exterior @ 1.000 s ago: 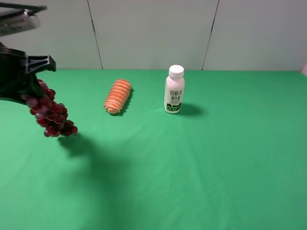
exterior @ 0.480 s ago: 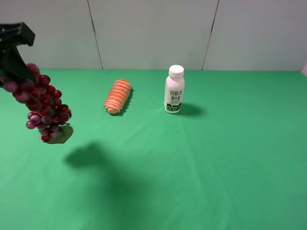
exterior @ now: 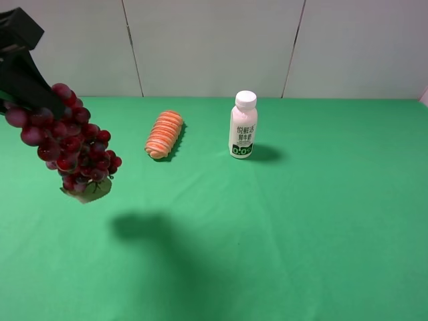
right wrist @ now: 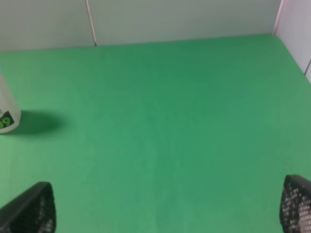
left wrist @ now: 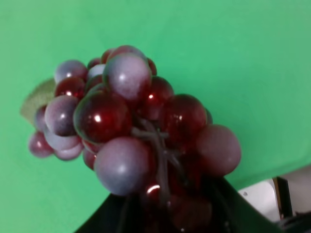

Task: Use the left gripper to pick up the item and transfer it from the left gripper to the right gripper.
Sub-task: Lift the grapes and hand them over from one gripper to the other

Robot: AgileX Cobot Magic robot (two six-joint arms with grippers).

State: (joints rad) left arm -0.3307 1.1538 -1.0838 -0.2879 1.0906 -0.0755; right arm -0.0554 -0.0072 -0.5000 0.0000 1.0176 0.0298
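Note:
The item, a long bunch of glossy dark red-purple grapes (exterior: 72, 146), hangs in the air over the table's left side, its green leaf (exterior: 92, 191) at the lower end. My left gripper (exterior: 41, 99) is shut on the bunch's upper end. The left wrist view shows the grapes (left wrist: 136, 126) filling the frame, with the stem running down into the black jaws of the left gripper (left wrist: 163, 213). My right gripper (right wrist: 163, 206) is open with nothing between its wide-apart fingertips (right wrist: 30, 209), high over the green cloth. It is outside the exterior high view.
An orange-striped bread roll (exterior: 164, 134) lies at the back middle of the green table (exterior: 301, 221). A white bottle (exterior: 243, 125) stands upright to its right, and its base (right wrist: 6, 116) shows in the right wrist view. A pale wall runs along the back.
The left gripper has carried the grapes upward and a little to the right. The bunch's shadow on the cloth has shifted right too. The bread and bottle have not moved.

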